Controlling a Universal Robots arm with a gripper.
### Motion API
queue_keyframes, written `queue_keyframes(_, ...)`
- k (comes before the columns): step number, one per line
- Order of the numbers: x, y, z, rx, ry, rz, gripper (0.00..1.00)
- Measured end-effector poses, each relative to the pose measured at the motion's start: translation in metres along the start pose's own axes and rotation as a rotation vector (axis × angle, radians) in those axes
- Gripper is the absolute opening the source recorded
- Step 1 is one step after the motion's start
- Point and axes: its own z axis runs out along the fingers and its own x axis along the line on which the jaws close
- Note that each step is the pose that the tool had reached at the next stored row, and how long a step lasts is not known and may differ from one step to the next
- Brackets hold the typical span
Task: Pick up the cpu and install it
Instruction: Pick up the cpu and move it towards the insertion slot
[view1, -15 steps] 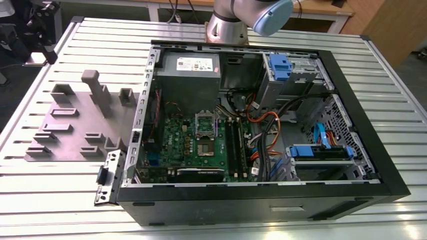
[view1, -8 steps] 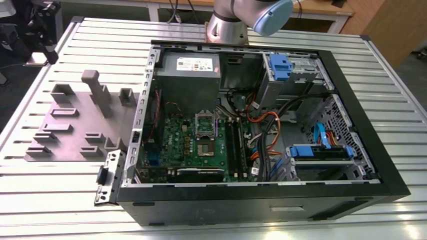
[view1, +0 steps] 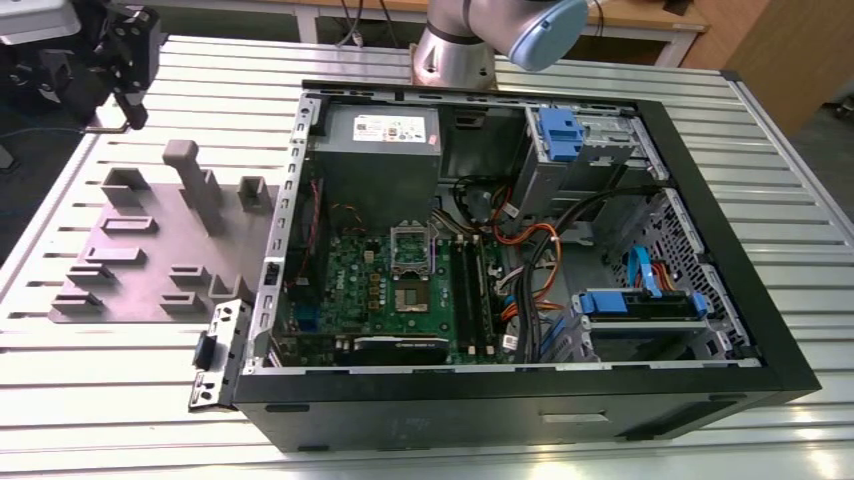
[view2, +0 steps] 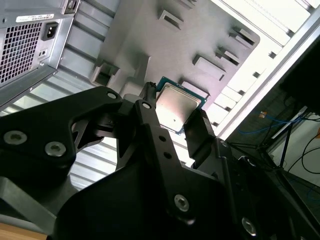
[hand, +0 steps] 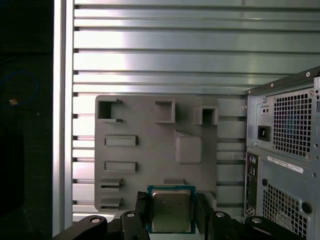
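Cpu (hand: 171, 212), first wrist view: pinched at opposite edges by the pincer (hand: 171, 206), over grey tray (hand: 150, 150). Second wrist view: same edge grip. Likely light, stiff, fragile underneath; hold edges only. Exterior view: pincer above tabletop (view1: 134, 400), beside open case (view1: 534, 405).

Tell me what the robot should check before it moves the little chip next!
1. Are the fingers pressing the cpu on two opposite sides? Ok, in both wrist views.
2. Is the case open? Ok, the green board shows.
3. Is the socket empty and unlatched? Ok, it is bare and its frame stands raised.
4. Are the orange cables off the socket? Ok, they lie to the exterior view's right of it.
5. Is the cpu turned to match the socket? Cannot tell.
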Motion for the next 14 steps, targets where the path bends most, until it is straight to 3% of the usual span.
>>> queue_keyframes(14,-0.0029,0.0,0.0,0.0,-0.0001,0.0,0.47)
